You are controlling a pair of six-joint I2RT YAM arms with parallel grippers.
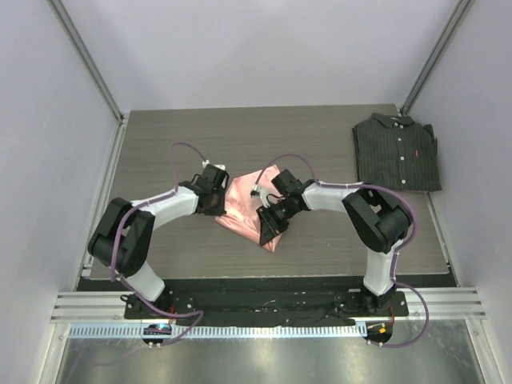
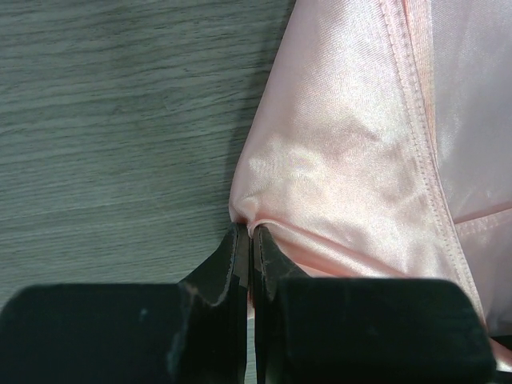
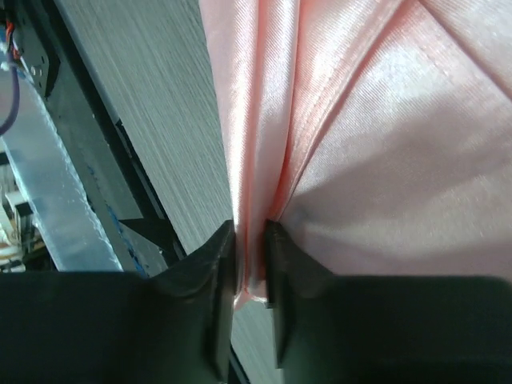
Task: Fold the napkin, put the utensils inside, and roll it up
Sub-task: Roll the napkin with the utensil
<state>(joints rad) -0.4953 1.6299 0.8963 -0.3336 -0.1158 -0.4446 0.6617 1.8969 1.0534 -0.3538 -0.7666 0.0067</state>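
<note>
The salmon-pink satin napkin (image 1: 244, 204) lies bunched at the middle of the table between my two grippers. My left gripper (image 1: 214, 200) is shut on the napkin's left edge; in the left wrist view (image 2: 250, 232) its jaws pinch a fold of the cloth (image 2: 352, 160). My right gripper (image 1: 270, 224) is opening on the napkin's lower right part; in the right wrist view (image 3: 250, 232) a gathered fold of cloth (image 3: 384, 144) runs between its jaws. The fork is not in view in any frame.
A dark pinstriped folded shirt (image 1: 397, 152) lies at the back right of the grey wood-grain table (image 1: 160, 144). The black base strip and metal rail (image 1: 264, 308) run along the near edge.
</note>
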